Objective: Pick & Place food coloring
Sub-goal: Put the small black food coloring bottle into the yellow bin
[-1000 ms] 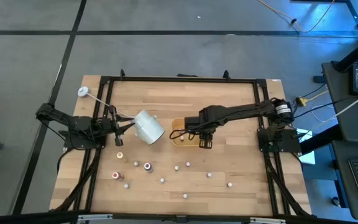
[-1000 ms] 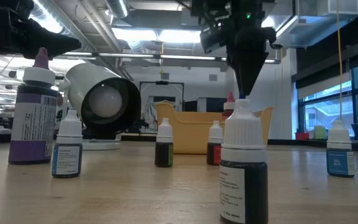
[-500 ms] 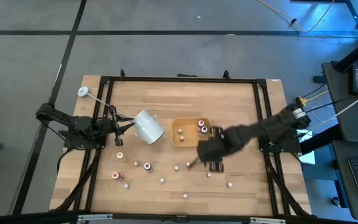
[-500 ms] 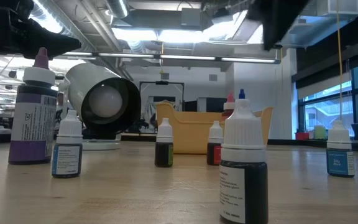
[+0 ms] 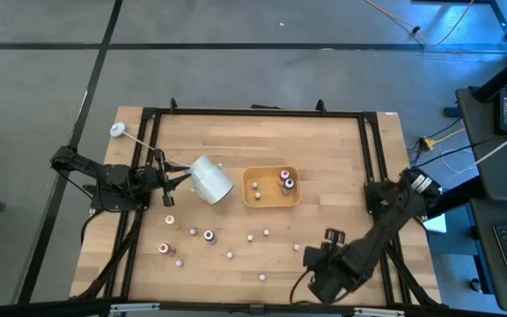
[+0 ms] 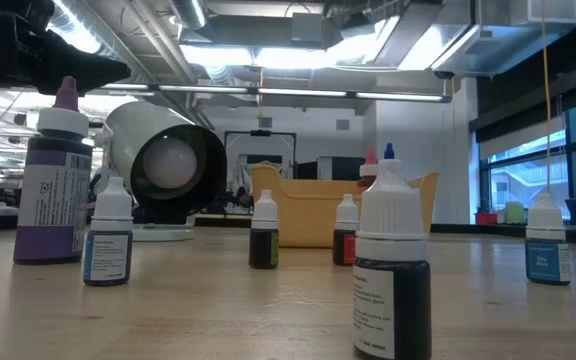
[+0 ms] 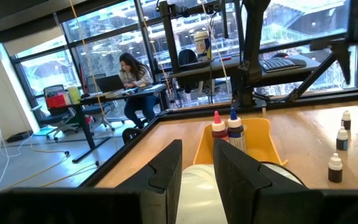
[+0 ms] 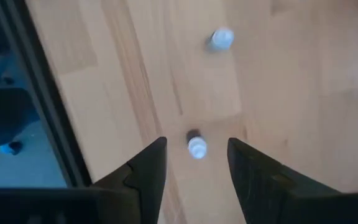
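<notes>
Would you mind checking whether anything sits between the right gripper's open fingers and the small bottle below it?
Nothing visible does: the right gripper hangs open above the small bottle, with only bare table around it.

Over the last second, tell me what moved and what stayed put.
The right gripper swung from over the tray to the table's near edge, jaws open above a bottle. It left two bottles in the tray. The left gripper, the cup and the loose bottles stayed put.

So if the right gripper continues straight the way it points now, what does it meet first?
Probably the small white-capped bottle standing between the right gripper fingers' line, on the wooden table; depth is unclear.
</notes>
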Robot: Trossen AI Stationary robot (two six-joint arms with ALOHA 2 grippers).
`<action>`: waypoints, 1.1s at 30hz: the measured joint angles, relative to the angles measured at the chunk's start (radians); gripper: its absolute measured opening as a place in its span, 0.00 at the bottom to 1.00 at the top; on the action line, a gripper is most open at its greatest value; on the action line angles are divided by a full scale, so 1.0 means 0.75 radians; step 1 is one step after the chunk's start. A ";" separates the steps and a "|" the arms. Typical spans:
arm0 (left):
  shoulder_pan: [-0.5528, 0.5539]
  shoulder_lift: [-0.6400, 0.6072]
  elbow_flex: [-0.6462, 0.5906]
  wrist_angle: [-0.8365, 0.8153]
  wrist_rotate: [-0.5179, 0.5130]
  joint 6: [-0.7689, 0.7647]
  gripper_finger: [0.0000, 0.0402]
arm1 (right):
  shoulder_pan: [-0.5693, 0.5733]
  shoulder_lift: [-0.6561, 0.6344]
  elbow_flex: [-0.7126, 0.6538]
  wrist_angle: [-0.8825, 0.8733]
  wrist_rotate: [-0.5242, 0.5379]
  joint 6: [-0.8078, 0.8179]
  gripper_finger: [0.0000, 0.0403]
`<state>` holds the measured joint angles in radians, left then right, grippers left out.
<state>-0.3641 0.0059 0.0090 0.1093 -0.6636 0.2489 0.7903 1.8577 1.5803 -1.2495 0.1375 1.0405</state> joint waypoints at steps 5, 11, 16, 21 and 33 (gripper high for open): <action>0.000 0.000 0.000 0.000 -0.011 0.000 0.22 | 0.040 0.086 -0.001 -0.005 -0.009 0.081 0.42; 0.000 0.000 0.000 0.000 -0.011 0.000 0.22 | 0.052 0.145 -0.001 -0.027 -0.052 0.107 0.42; 0.000 0.000 0.000 0.000 -0.012 0.000 0.22 | 0.052 0.150 -0.001 -0.033 -0.056 0.108 0.42; 0.000 0.000 0.000 0.000 -0.012 0.000 0.22 | 0.052 0.150 -0.001 -0.118 -0.071 0.110 0.42; 0.000 0.001 0.000 0.000 -0.013 0.000 0.22 | 0.070 0.101 -0.116 -0.034 -0.071 0.107 0.42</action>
<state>-0.3638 0.0063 0.0091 0.1093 -0.6731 0.2489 0.8425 1.9334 1.4936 -1.2751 0.0841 1.1210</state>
